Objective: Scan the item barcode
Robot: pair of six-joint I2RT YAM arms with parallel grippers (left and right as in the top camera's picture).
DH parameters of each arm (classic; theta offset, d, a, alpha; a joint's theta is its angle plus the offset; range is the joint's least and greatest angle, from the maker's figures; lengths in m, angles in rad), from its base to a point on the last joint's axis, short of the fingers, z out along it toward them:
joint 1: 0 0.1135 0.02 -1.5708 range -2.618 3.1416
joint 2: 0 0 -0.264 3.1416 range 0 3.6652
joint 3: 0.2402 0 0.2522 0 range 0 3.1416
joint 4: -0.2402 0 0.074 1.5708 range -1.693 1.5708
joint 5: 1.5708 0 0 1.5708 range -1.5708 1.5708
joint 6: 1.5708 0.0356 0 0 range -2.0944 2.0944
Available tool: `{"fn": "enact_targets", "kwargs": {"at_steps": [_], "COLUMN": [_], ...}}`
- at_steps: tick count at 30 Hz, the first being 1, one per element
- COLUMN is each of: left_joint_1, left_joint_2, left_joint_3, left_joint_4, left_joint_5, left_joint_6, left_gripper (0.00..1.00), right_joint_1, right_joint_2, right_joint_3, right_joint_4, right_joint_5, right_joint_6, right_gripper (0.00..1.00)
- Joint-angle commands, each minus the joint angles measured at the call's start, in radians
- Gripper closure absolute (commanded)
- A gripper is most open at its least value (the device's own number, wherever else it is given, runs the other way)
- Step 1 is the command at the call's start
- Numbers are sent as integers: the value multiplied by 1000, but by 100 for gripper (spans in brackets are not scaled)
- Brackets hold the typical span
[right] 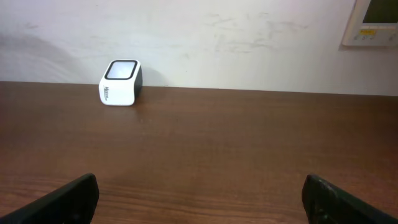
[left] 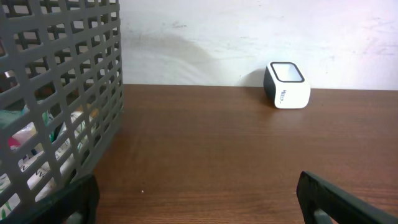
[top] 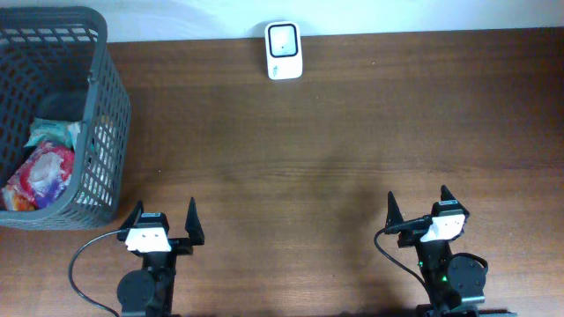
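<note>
The left gripper (top: 165, 211) and right gripper (top: 418, 195) sit across the table (top: 335, 132) from the scanner (top: 284, 50), fingers apart, holding nothing.

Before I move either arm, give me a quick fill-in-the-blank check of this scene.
1. The left gripper and the right gripper are both ____.
2. ____ gripper holds the scanner, which stands at the far edge of the table.
3. The packets lie ____ the basket.
Missing words: open; Neither; inside.
</note>
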Motion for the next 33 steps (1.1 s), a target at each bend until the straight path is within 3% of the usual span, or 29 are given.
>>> {"fn": "enact_targets", "kwargs": {"at_steps": [1, 14, 16, 19, 23, 25, 28, 30, 33], "left_joint_1": [-6, -6, -6, -6, -6, -6, -6, -6, -6], "left_joint_2": [-7, -7, -7, -7, -6, -6, 15, 67, 301], "left_joint_3": [-5, -5, -5, -5, -4, 34, 143, 251, 653], "left_joint_4": [-2, -2, 164, 381, 779, 902, 889, 801, 229], "left_joint_5": [8, 8, 219, 447, 416, 278, 180, 110, 103], "left_joint_6": [8, 8, -85, -101, -102, -161, -179, -179, -131], "left_gripper": [1, 1, 1, 1, 1, 1, 1, 1, 1], "right_joint_1": [-5, -5, -5, -5, -5, -5, -5, -5, -5], "right_joint_2": [-6, -6, -6, -6, -6, -6, -6, -6, -6], "right_joint_3": [-8, -8, -8, -8, -8, -8, -8, -8, -8], "right_joint_4": [-3, -3, -3, -3, -3, -3, -3, -3, -3], "right_joint_5": [1, 1, 1, 1, 1, 1, 1, 1, 1], "right_joint_6": [8, 8, 8, 8, 8, 8, 8, 8, 8], "right_gripper": [1, 1, 1, 1, 1, 1, 1, 1, 1]}}
